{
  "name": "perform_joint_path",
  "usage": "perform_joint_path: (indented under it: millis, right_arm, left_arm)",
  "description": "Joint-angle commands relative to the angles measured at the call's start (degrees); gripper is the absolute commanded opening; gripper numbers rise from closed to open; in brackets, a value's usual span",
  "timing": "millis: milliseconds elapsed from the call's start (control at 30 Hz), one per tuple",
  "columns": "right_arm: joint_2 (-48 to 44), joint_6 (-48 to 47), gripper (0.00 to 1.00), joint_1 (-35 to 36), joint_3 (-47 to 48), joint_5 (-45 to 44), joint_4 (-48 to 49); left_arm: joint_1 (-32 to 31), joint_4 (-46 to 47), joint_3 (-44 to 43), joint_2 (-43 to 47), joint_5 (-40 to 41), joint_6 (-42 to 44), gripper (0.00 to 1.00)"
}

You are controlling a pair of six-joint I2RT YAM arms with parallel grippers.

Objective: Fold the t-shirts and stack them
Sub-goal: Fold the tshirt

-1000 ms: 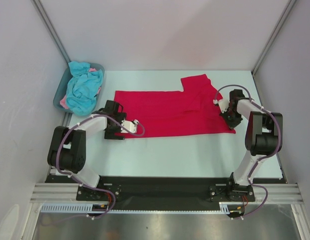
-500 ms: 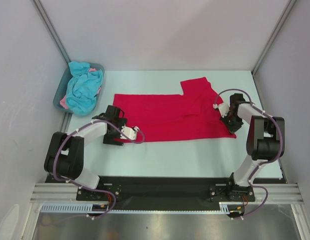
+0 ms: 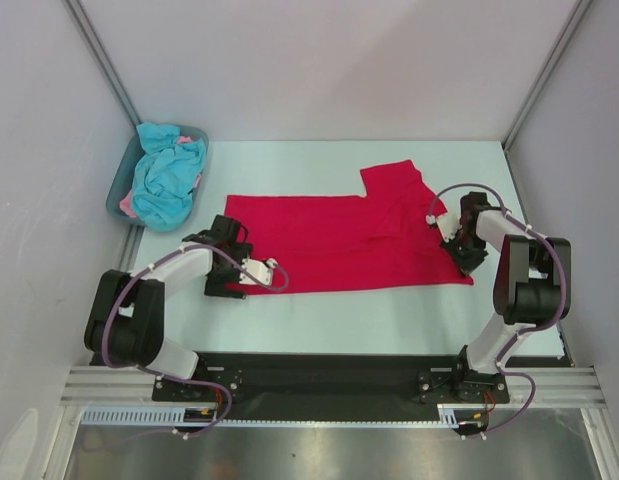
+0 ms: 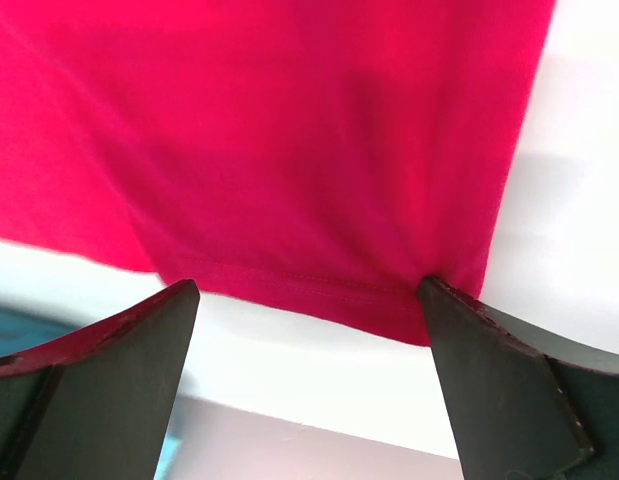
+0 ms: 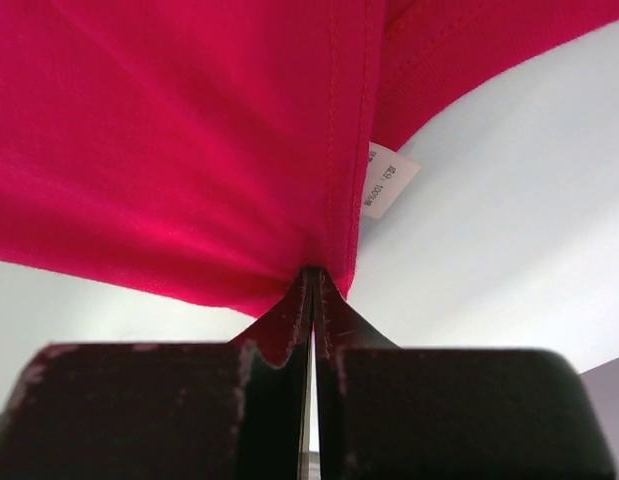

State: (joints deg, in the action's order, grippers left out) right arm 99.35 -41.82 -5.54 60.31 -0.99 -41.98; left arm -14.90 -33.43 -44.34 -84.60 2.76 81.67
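Note:
The crimson red t-shirt (image 3: 339, 240) lies spread across the table, one sleeve pointing to the far side. My left gripper (image 3: 232, 283) is at the shirt's near left corner. In the left wrist view (image 4: 309, 290) its jaws stand wide open with the shirt's hem (image 4: 319, 285) level with the fingertips. My right gripper (image 3: 466, 262) is at the shirt's near right corner. In the right wrist view (image 5: 314, 270) it is shut on a pinch of red cloth (image 5: 189, 150), next to a white label (image 5: 387, 180). Turquoise-blue shirts (image 3: 167, 180) and a bit of pink (image 3: 126, 206) are heaped in the tub.
The grey-blue tub (image 3: 117, 196) stands at the far left against the left wall. White enclosure walls close in on the left, the far side and the right. A black base rail (image 3: 319, 375) runs along the near edge.
The red shirt has slid toward the near edge. Both grippers moved nearer with it, at its two near corners.

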Motion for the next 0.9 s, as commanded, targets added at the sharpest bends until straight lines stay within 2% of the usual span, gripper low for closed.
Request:
perform_joint_path:
  millis: [0, 167, 233, 267, 300, 367, 433, 533, 633, 733, 767, 867]
  right_arm:
    - [1.3, 0.8, 0.00, -0.6, -0.6, -0.2, -11.2]
    - [0.4, 1.7, 0.01, 0.0, 3.6, 1.9, -13.8]
    - [0.1, 2.1, 0.07, 0.5, 5.9, 2.1, -14.4]
    - [0.1, 2.6, 0.12, 0.8, 6.9, 2.3, -14.8]
    - [0.1, 3.1, 0.25, 1.1, 7.9, 2.4, -15.1]
    - [0.0, 3.8, 0.40, 1.7, 11.2, 2.8, -15.3]
    - [0.2, 4.3, 0.45, 2.2, 15.3, 2.7, -15.3]
    - [1.4, 5.4, 0.46, 2.6, 21.4, 3.1, -15.1]
    - [3.7, 7.3, 0.46, 3.0, 26.8, 4.1, -12.4]
    - [8.1, 10.5, 0.40, 3.3, 29.4, 4.1, -7.4]
    - [9.6, 11.5, 0.34, 3.6, 31.3, 4.3, -6.6]
    - [15.1, 14.7, 0.26, 4.3, 35.8, 6.8, -5.0]
  left_arm:
    - [0.4, -13.1, -2.9, -2.1, -3.8, -5.5, 1.00]
    - [0.4, -15.2, -11.2, -2.3, -4.7, -7.9, 1.00]
    - [0.4, -15.3, -12.3, -2.2, -4.3, -7.9, 1.00]
    - [0.4, -15.3, -13.0, -2.2, -4.1, -8.0, 1.00]
    - [0.4, -15.3, -13.4, -2.2, -3.6, -8.1, 1.00]
    - [0.4, -15.2, -14.5, -2.2, -3.4, -8.6, 1.00]
    - [0.4, -15.2, -15.3, -2.1, -2.9, -9.3, 1.00]
    - [0.5, -14.0, -17.2, -1.5, -1.0, -10.1, 1.00]
    - [0.6, -9.1, -19.8, -2.0, 0.9, -13.2, 1.00]
    - [0.6, -5.5, -21.8, -3.6, 1.0, -17.3, 1.00]
    - [0.5, -3.4, -22.5, -5.0, 1.1, -18.6, 1.00]
    - [0.0, -0.7, -22.4, -6.2, 1.6, -21.1, 1.00]
